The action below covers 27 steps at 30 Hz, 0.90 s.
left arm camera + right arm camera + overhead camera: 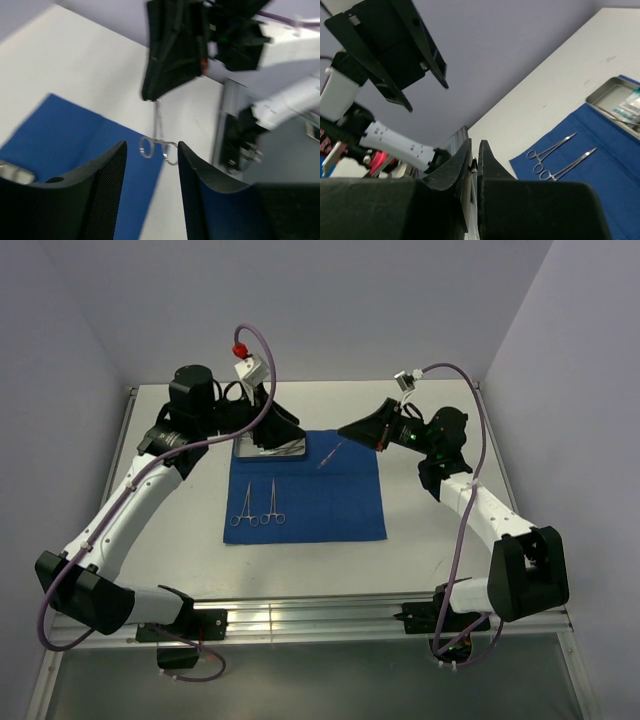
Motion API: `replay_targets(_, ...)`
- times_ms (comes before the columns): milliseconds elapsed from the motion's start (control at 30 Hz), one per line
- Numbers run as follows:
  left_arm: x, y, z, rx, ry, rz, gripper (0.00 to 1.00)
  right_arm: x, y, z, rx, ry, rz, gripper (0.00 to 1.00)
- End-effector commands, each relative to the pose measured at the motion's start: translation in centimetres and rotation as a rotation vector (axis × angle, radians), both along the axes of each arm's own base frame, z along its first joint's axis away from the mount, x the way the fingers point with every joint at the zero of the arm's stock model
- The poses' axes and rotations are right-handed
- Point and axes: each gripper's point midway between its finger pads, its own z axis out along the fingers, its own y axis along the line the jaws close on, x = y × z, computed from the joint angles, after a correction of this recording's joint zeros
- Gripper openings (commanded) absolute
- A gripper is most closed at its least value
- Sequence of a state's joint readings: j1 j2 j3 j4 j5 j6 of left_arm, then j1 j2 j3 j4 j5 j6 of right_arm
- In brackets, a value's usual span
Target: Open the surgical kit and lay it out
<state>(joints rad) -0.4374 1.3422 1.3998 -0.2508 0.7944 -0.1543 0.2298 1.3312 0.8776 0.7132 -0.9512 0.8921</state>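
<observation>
Clearly pressed together, the right gripper (346,432) pinches a slim ring-handled steel clamp (330,454) by its working end. In the left wrist view this clamp hangs below the black fingers with its two finger rings lowest. In the right wrist view the fingers (462,162) stand almost touching, with only a thin sliver between them. From above, this gripper sits at about 1 o'clock from the middle of the royal-blue cloth wrap (330,505). The held clamp slants from it toward 7 o'clock over the cloth's far part. Whether the rings touch the cloth I cannot tell.

The left gripper (285,430) has its jaws spread with nothing between them, and its camera looks through the gap at the hanging clamp. It hovers at about 11 o'clock from the cloth's middle, over the shallow rectangular steel tray (262,450). That tray sits at the cloth's far left corner and is partly hidden by the gripper. A small white-green packet (627,106) lies inside the tray.

The cloth lies open and flat on the white table (430,530). At about 8 o'clock from its middle lie two more ring-handled clamps, the outer laid clamp (242,505) and the inner laid clamp (272,502). They are side by side, near each other but apart, with their rings toward the near edge.
</observation>
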Motion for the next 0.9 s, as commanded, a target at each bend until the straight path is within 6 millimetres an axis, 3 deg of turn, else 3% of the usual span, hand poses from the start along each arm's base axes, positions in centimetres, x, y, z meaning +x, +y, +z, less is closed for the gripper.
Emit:
replay_targets(0,-6.6,-1.2,1.0,-0.084,0.124,-0.309,0.50,-4.2,0.0,3.0,0.014,-0.206,0.123,0.00)
replay_targets(133,-8.1,-1.6,-0.8,-0.097,0.191,-0.321,0.55,-6.1,0.6,3.9,0.008,-0.285,0.168,0.00)
replay_targets(300,-10.5,-2.7,-1.3,-0.086,0.183,-0.398,0.60,-8.2,1.7,4.7,0.008,-0.338,0.241,0.00)
replay_targets(467,-12.0,-2.6,-0.3,-0.119,0.176,-0.476,0.60,-9.9,2.4,5.1,-0.004,-0.390,0.299,0.00)
replay_targets(567,-12.0,-2.6,0.1,-0.142,0.168,-0.465,0.57,-10.7,2.7,5.3,-0.008,-0.409,0.320,0.00)
replay_targets(867,-10.5,-3.7,-1.2,-0.079,0.176,-0.344,0.49,-12.2,3.4,6.2,0.010,-0.425,0.369,0.00)
